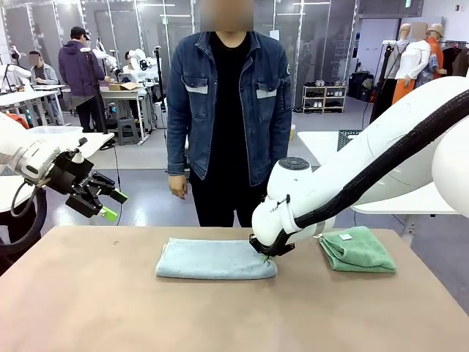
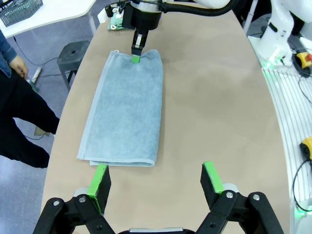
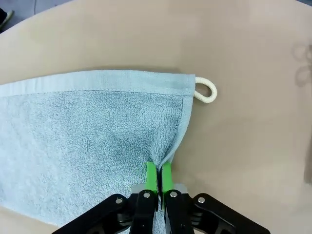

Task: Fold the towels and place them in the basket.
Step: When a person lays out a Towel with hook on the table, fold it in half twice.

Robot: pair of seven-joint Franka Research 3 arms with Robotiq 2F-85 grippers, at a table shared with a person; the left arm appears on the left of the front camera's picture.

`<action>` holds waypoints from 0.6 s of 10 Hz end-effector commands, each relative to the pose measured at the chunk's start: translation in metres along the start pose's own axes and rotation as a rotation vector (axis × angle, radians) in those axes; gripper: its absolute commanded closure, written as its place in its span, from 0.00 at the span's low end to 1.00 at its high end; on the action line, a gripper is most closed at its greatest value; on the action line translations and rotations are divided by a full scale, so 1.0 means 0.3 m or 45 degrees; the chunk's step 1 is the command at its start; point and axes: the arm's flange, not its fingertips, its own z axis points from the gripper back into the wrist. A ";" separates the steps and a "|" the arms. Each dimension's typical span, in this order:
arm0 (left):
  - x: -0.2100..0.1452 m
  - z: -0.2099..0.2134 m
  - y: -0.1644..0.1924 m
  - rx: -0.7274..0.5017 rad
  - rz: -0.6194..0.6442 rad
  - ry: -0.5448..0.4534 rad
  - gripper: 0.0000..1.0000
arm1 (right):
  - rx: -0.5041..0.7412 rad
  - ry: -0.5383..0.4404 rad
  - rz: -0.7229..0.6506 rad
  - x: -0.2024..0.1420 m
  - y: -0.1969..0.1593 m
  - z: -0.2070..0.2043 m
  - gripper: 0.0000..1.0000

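- Tan table (image 1: 88, 308) held the blue-grey towel (image 1: 216, 259), folded and flat near its middle.
- Right gripper (image 3: 158, 178) pinched closed on that towel's short edge, near the corner with a white loop (image 3: 205, 92).
- Left gripper (image 2: 156, 183) hung above the table's left side, fingers wide apart, holding nothing.
- Green towel (image 1: 357, 250) lay folded at the far right, white tag on top.
- Person (image 1: 227, 110) in a denim jacket stood beyond the far edge.

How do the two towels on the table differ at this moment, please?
The pale blue towel lies long and flat mid-table; the green towel is a smaller folded bundle nearer the right side. The right pincer pinches the blue towel's edge; the green towel lies untouched. Both rest on the table.
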 end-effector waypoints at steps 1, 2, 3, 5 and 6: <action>0.005 0.006 -0.001 0.004 -0.004 -0.002 0.06 | -0.035 -0.016 -0.048 -0.013 -0.093 0.023 1.00; 0.005 0.006 -0.001 0.004 -0.004 -0.002 0.06 | -0.025 -0.040 -0.062 -0.011 -0.131 0.064 1.00; 0.005 0.006 -0.001 0.004 -0.004 -0.002 0.06 | -0.024 -0.070 -0.066 -0.003 -0.155 0.103 1.00; 0.005 0.006 -0.001 0.004 -0.004 -0.002 0.06 | -0.031 -0.118 -0.051 0.009 -0.131 0.183 1.00; 0.005 0.006 -0.001 0.004 -0.004 -0.002 0.06 | -0.042 -0.144 -0.028 0.008 -0.088 0.220 1.00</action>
